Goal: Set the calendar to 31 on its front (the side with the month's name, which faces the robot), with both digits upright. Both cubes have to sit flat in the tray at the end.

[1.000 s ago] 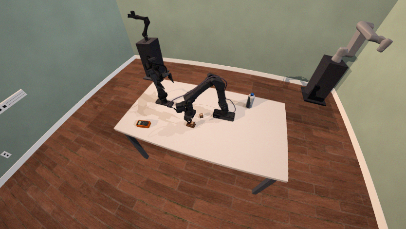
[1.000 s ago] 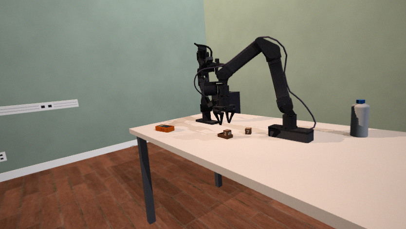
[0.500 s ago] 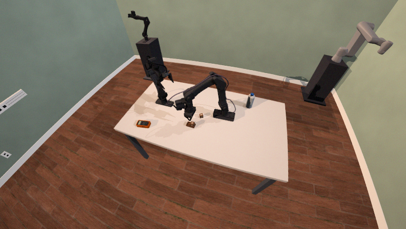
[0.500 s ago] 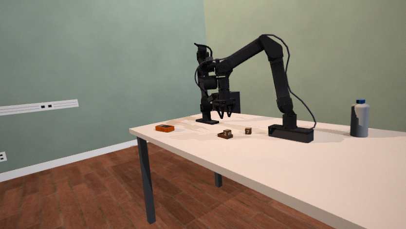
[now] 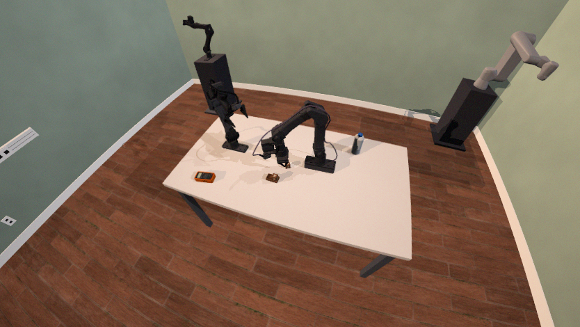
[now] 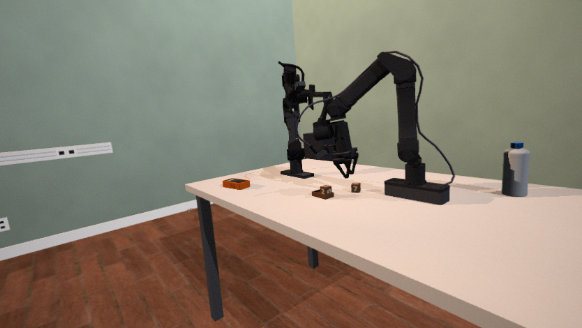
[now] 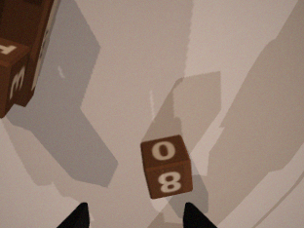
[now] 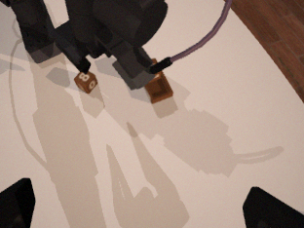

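Observation:
A loose brown cube (image 5: 287, 165) (image 6: 355, 186) (image 7: 167, 166) (image 8: 87, 82) lies on the white table beside the tray, with 0 on top and 8 on the side in the left wrist view. The small brown tray (image 5: 270, 179) (image 6: 322, 195) (image 7: 35, 19) (image 8: 163, 93) holds the other cube (image 6: 325, 189) (image 7: 12, 73), which shows 1 on top and 3 on a side. My left gripper (image 5: 285, 163) (image 6: 347, 173) (image 7: 136, 211) is open and empty, hanging just above the loose cube. My right gripper (image 5: 243, 109) (image 8: 143, 196) is wide open and empty, raised high at the back.
An orange flat device (image 5: 204, 176) (image 6: 236, 183) lies near the table's left edge. A grey bottle with a blue cap (image 5: 357, 143) (image 6: 515, 171) stands at the back right. The left arm's base (image 5: 320, 163) (image 6: 416, 191) is close by, to the right of the cubes.

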Motion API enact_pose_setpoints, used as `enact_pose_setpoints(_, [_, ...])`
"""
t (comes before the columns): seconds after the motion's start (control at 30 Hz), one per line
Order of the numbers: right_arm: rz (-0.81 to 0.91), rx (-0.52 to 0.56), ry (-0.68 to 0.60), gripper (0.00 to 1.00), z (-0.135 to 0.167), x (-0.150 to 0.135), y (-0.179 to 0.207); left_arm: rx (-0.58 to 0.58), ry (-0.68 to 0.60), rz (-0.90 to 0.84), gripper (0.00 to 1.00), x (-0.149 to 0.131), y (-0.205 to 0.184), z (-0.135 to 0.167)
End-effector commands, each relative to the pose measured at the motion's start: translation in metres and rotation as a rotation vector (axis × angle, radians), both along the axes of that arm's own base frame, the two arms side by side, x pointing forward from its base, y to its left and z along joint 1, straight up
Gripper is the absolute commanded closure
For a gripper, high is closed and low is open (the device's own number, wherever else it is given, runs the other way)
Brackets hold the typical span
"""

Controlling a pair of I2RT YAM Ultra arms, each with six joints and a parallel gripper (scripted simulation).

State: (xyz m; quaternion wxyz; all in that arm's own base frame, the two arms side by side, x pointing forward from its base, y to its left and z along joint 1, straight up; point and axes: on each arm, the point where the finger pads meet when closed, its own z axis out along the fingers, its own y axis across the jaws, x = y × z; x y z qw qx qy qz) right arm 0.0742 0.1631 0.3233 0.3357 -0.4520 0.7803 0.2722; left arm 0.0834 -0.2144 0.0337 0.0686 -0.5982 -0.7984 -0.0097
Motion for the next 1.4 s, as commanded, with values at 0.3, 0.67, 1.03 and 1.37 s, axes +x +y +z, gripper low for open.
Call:
enact_pose_setpoints(0.3, [-0.005,0.018,-0.011,0.00,0.008,0.002,0.001,-0.114,-0.123,0.223,0.45,-0.028,0.003,-0.017])
enact_pose_setpoints(0.67, [-0.005,0.018,-0.011,0.00,0.008,0.002,0.001,-0.096,-0.109,0.206,0.45,-0.031,0.008,-0.018])
enact_pose_setpoints(1.03, [-0.005,0.018,-0.011,0.00,0.008,0.002,0.001,-0.090,-0.109,0.214,0.45,-0.027,0.005,-0.032])
enact_pose_setpoints(1.37, [-0.005,0.018,-0.011,0.00,0.008,0.002,0.001,-0.090,-0.109,0.216,0.45,-0.026,0.005,-0.046])
